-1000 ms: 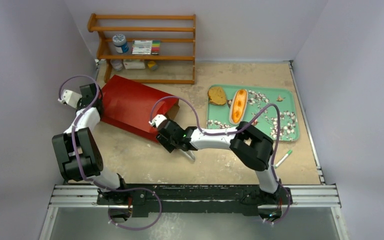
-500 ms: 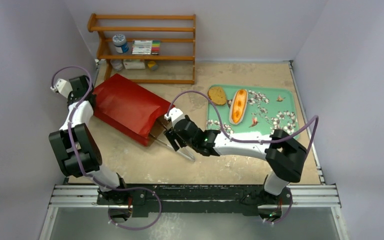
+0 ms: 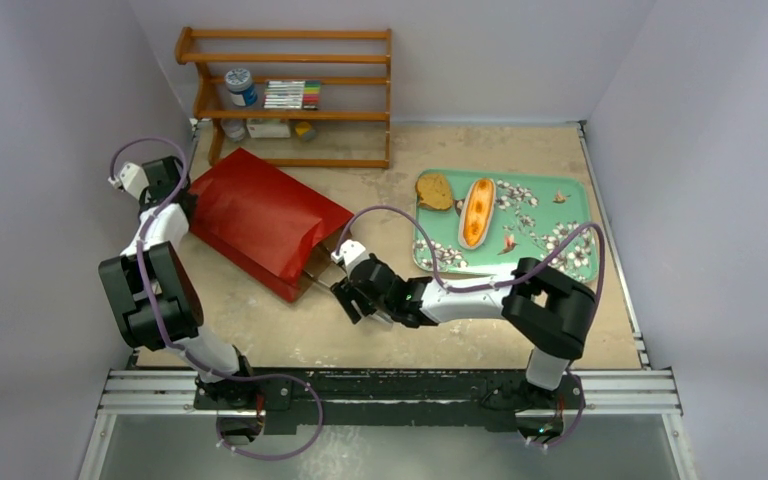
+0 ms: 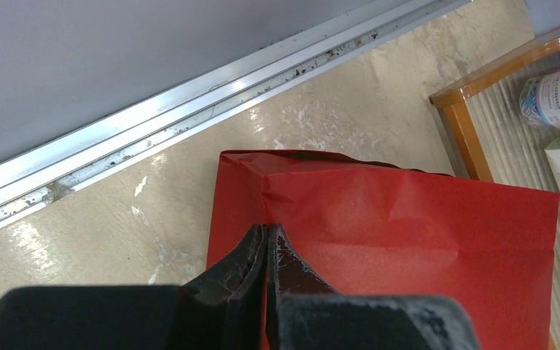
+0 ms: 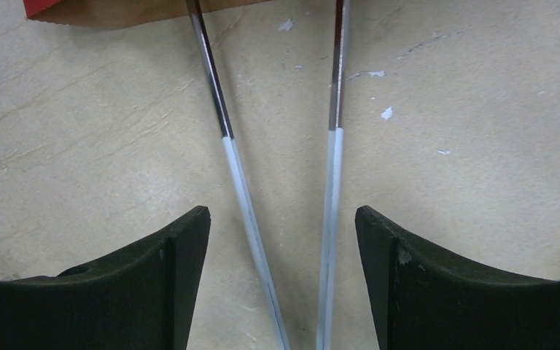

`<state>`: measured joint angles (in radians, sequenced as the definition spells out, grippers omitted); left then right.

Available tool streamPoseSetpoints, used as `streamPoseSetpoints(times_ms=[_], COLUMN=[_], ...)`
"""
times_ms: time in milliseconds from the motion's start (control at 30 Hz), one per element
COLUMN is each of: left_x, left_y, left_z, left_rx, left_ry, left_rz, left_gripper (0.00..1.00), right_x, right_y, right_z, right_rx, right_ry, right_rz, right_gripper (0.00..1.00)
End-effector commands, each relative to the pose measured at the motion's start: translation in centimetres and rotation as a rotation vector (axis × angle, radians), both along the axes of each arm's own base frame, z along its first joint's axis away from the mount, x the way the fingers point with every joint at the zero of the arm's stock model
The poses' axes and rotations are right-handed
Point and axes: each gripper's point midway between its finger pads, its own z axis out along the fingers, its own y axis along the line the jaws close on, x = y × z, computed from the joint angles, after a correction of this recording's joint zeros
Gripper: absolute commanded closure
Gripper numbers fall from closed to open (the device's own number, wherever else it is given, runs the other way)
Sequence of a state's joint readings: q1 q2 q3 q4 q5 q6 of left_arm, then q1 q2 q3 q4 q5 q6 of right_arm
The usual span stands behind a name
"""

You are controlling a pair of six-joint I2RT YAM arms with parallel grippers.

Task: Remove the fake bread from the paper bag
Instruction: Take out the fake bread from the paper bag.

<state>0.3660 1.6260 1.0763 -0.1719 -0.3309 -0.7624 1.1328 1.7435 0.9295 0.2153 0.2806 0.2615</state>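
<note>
The red paper bag [image 3: 260, 215] lies on its side, its brown mouth facing right. My left gripper [image 3: 182, 198] is shut on the bag's closed far-left end [image 4: 379, 233]; its fingertips [image 4: 266, 232] are pinched on a fold of red paper. My right gripper [image 3: 353, 297] is open just outside the bag mouth and holds nothing. It straddles the two arms of the metal tongs [image 5: 332, 168], which run into the bag mouth [image 5: 117, 11]. One round brown slice [image 3: 434, 190] and the long orange bun [image 3: 476, 211] lie on the green tray [image 3: 560, 215]. The other slice and the bagel are hidden.
A wooden shelf [image 3: 290, 100] with a jar and small boxes stands at the back, just behind the bag. A green pen [image 3: 567, 316] lies near the tray's front right corner. An aluminium rail [image 4: 189, 95] runs along the left wall.
My left gripper has pulled the bag's closed end slightly back, and the bag has turned a little. My right gripper has shifted slightly nearer, over the tongs, and its elbow has swung right.
</note>
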Motion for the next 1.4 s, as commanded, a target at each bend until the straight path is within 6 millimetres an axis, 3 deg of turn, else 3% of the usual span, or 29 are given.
streamPoseSetpoints(times_ms=[0,567,633,833,1367], left_x=[0.9,-0.6,-0.9,-2.0,-3.4], left_y=[-0.3,-1.1,-1.2,-1.4,-1.7], left_z=[1.9,1.7,1.7,1.2,0.6], left_rx=[0.017,-0.001,-0.001,-0.001,0.004], left_ry=[-0.069,-0.066,-0.066,-0.054,-0.042], left_rz=[-0.038,-0.035,-0.033,-0.024,-0.016], left_gripper=[1.0,1.0,1.0,1.0,1.0], right_x=[-0.5,-0.7,-0.1,0.4,2.5], right_y=[2.0,3.5,4.3,5.3,6.5], right_z=[0.2,-4.1,-3.3,-3.6,-6.6], right_rx=[0.087,0.06,0.076,0.065,-0.046], right_ry=[0.006,0.053,0.044,0.064,0.103], right_rz=[0.03,0.02,0.009,-0.025,-0.166], right_gripper=[0.25,0.39,0.39,0.4,0.39])
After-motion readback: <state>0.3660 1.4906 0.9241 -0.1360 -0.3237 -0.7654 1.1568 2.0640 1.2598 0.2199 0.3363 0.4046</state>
